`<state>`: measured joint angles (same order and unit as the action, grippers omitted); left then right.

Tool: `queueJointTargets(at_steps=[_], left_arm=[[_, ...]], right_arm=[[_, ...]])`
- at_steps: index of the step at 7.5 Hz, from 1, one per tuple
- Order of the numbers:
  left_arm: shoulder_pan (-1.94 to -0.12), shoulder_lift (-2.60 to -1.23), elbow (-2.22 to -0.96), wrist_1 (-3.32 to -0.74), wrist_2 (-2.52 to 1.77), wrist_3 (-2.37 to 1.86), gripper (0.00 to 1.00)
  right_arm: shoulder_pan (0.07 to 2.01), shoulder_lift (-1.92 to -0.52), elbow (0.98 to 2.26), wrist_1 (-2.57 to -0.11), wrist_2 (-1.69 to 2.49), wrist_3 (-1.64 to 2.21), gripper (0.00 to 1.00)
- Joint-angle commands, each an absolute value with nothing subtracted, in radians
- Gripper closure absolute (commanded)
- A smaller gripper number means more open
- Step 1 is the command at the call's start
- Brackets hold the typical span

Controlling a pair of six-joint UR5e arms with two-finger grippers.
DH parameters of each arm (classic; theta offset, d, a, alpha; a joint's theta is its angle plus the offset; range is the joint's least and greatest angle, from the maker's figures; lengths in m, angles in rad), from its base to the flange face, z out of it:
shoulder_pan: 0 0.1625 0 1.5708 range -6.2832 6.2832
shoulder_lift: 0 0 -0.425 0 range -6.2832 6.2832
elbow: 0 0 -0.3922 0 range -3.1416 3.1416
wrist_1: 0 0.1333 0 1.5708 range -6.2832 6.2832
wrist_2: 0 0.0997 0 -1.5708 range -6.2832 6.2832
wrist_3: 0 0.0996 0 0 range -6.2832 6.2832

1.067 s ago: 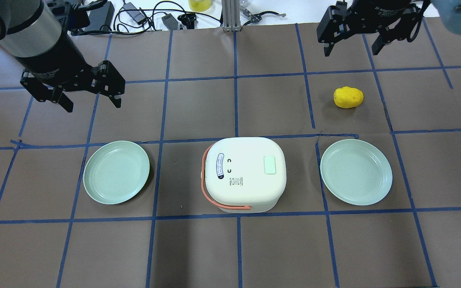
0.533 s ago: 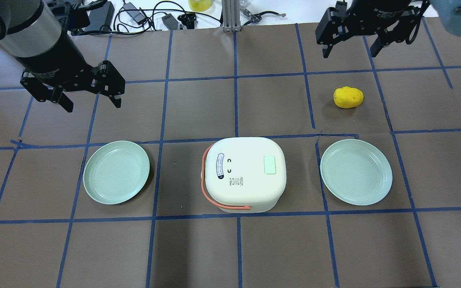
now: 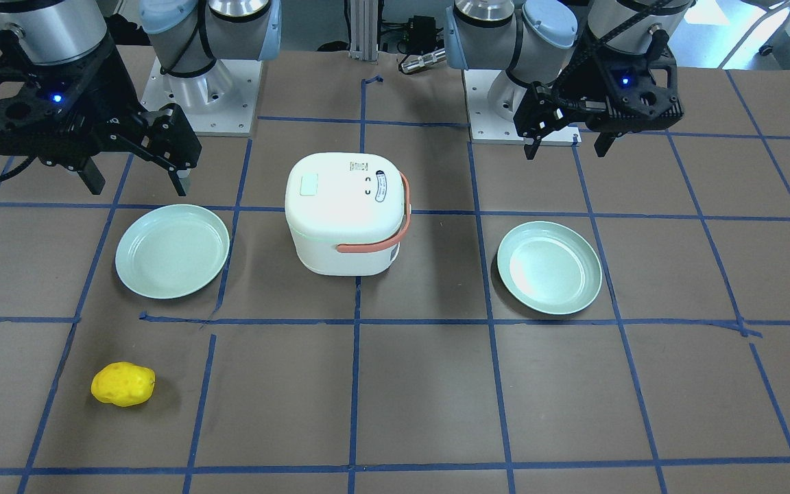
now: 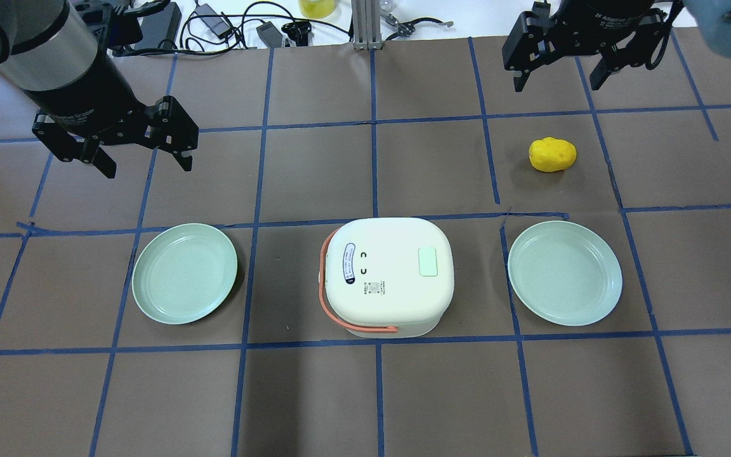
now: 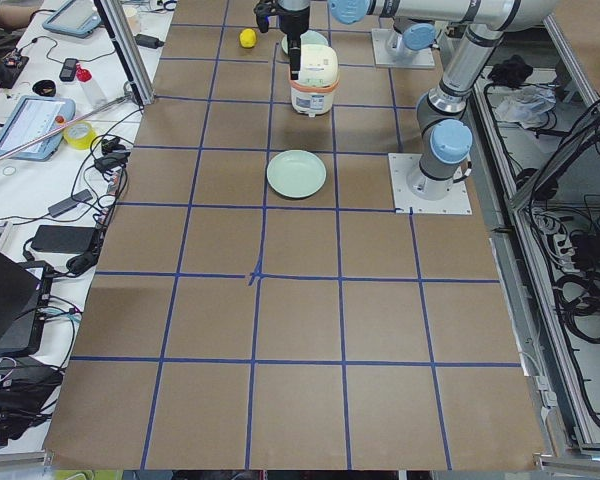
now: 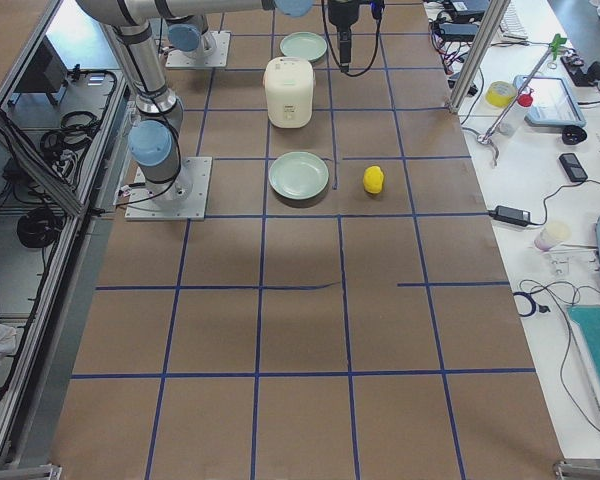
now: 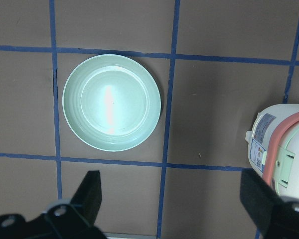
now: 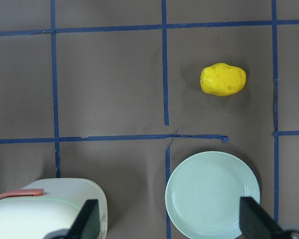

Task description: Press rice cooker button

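Rice cooker (image 4: 388, 276): a white, rounded-square pot that stands upright on the table (image 4: 365, 393), lid shut, between two plates.
Button: the pale green rectangle (image 4: 428, 261) on the rice cooker's lid, on the half of the lid toward the right arm. It is uncovered and nothing touches it.
Handle (image 4: 323, 298): salmon-coloured, folded down around the rice cooker's side toward the left arm.
Label strip (image 4: 347, 261): a printed oval on the rice cooker's lid near the handle side. The text is too small to read.
Left gripper (image 4: 148, 166): hangs above the table, well apart from the rice cooker, on its left-arm side and farther from the robot. The jaws are spread wide with nothing between them.
Right gripper (image 4: 556, 84): hangs above the table, well apart from the rice cooker, on its right-arm side and much farther from the robot. The jaws are spread wide and hold nothing.
Left plate (image 4: 184, 273): pale green, flat on the table near the rice cooker's handle side, not touching it.
Right plate (image 4: 564, 273): pale green, flat on the table near the rice cooker's button side, not touching it.
Yellow potato-like object (image 4: 552, 154): lies on the table on the far side of the right plate from the rice cooker's row, between that plate and the right gripper.
Blue tape lines (image 4: 375, 165): a grid across the brown table. The rice cooker sits just on the robot's side of one cross line.
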<state>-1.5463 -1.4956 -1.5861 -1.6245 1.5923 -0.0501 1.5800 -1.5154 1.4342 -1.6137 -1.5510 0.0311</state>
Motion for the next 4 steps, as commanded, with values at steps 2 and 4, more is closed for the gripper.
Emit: queueJointTargets(at_steps=[2, 4], left_arm=[[-1.546, -1.496, -1.586, -1.624, 1.592, -0.049, 0.00], [-1.546, -1.496, -1.585, -1.624, 1.592, -0.049, 0.00]], right_arm=[[1.580, -1.516, 1.436, -1.611, -1.554, 0.034, 0.51], [1.612, -1.522, 1.483, -1.605, -1.542, 0.050, 0.88]])
